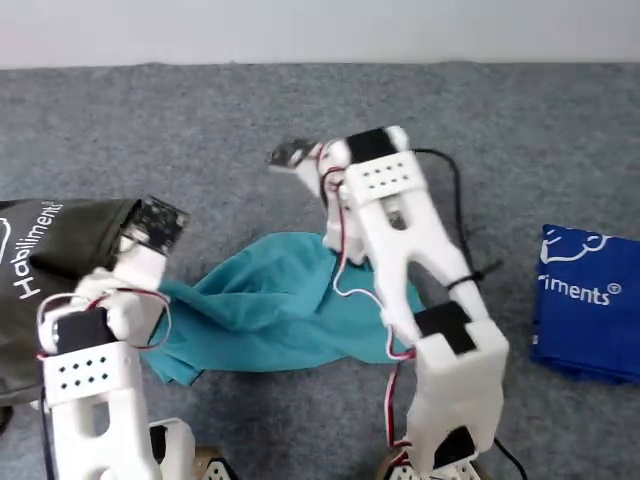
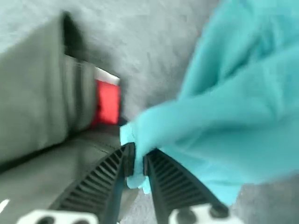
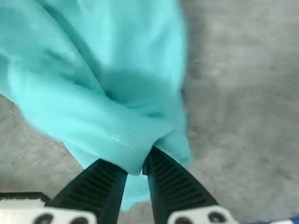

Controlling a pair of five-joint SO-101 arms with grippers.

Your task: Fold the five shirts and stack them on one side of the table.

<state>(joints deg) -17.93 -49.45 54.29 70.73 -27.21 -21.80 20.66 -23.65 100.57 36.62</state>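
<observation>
I have the crumpled teal fabric shirt [image 1: 270, 300] in the lower middle of the high view. It lies bunched and unfolded on the grey felt-like table cover [image 1: 200, 130], stretched between my two arms.

My left gripper [image 2: 135, 161] is clamped on one end of it: the black ribbed fingers [image 2: 105, 177] are pressed together with a fold of teal cloth pinched between them. The white left arm [image 1: 90, 370] stands at the lower left of the high view, its wrist close beside the dark olive-grey shirt with white lettering [image 1: 70, 240], which lies at the left edge.

In the left wrist view a red patch with a white edge [image 2: 108, 102] shows next to that dark cloth; I cannot tell what it is.

My right gripper [image 3: 142, 165] is likewise closed on the teal shirt, with a hemmed edge caught between its fingertips. The right arm [image 1: 420, 260] reaches up through the centre of the high view.

A folded royal-blue shirt with white print [image 1: 590, 300] lies at the right edge, well apart from the teal one.
</observation>
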